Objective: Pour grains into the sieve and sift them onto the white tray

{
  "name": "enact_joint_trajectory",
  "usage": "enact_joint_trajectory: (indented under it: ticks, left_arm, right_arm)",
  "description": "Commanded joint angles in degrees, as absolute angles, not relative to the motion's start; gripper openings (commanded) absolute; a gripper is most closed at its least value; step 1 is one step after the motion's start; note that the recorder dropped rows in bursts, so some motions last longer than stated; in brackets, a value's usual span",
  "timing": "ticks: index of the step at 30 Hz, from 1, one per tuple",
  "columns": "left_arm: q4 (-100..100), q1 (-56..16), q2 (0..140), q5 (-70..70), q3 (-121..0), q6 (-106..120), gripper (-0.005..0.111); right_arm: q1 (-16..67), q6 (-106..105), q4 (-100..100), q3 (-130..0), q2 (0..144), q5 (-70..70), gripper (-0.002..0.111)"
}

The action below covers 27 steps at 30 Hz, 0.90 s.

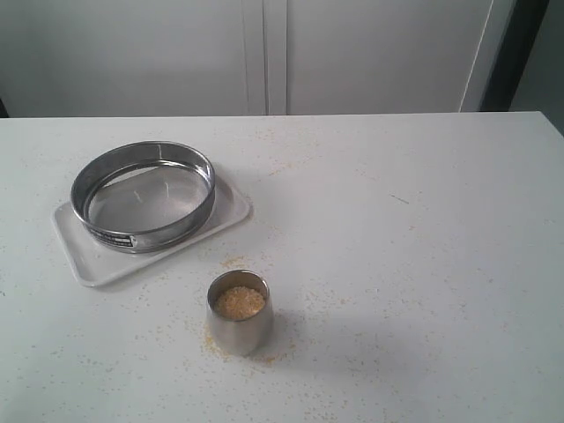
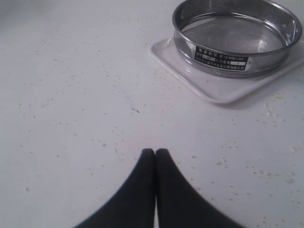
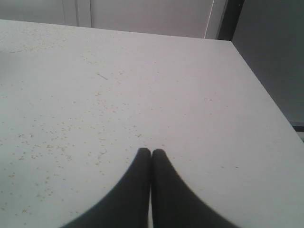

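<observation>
The sieve [image 1: 144, 195], a wide steel ring with a mesh bottom and a dark label, stands on the white tray [image 1: 88, 254] at the left of the table. The left wrist view shows the sieve [image 2: 236, 33] and tray [image 2: 213, 86] too. Golden grains [image 1: 240, 302] fill a small steel cup [image 1: 239, 314] in front of the tray. Neither arm appears in the exterior view. My left gripper [image 2: 155, 151] is shut and empty above bare table, apart from the tray. Over bare table toward its right side, my right gripper [image 3: 151, 151] is shut with nothing in it.
Loose grains lie scattered over the white table [image 1: 397, 220], thickest around the cup. The table's right edge [image 3: 266, 99] runs close to the right gripper. White cabinet doors [image 1: 273, 53] stand behind the table.
</observation>
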State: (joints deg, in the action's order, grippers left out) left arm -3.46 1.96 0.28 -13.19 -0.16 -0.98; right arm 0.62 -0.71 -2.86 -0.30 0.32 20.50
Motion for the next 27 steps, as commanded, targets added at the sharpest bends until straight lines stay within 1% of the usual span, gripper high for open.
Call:
enact_joint_trajectory:
  ticks: [1,7,10,14,27]
  left_arm:
    - [-3.8,2.1,0.0,-13.3,0.0,-1.2,0.000]
    - [-3.8,2.1,0.0,-13.3,0.0,-1.2,0.000]
    - [-3.8,2.1,0.0,-13.3,0.0,-1.2,0.000]
    - [-3.8,2.1,0.0,-13.3,0.0,-1.2,0.000]
    - [-3.8,2.1,0.0,-13.3,0.0,-1.2,0.000]
  right_arm:
    - [0.9,-1.3,-3.0,0.0,0.0,17.7,0.000]
    - [0.9,-1.3,-3.0,0.0,0.0,9.5,0.000]
    - [0.9,-1.3,-3.0,0.0,0.0,-1.3,0.000]
    - [0.9,-1.3,-3.0,0.0,0.0,-11.6,0.000]
    - [0.9,-1.3,-3.0,0.0,0.0,-22.3,0.000]
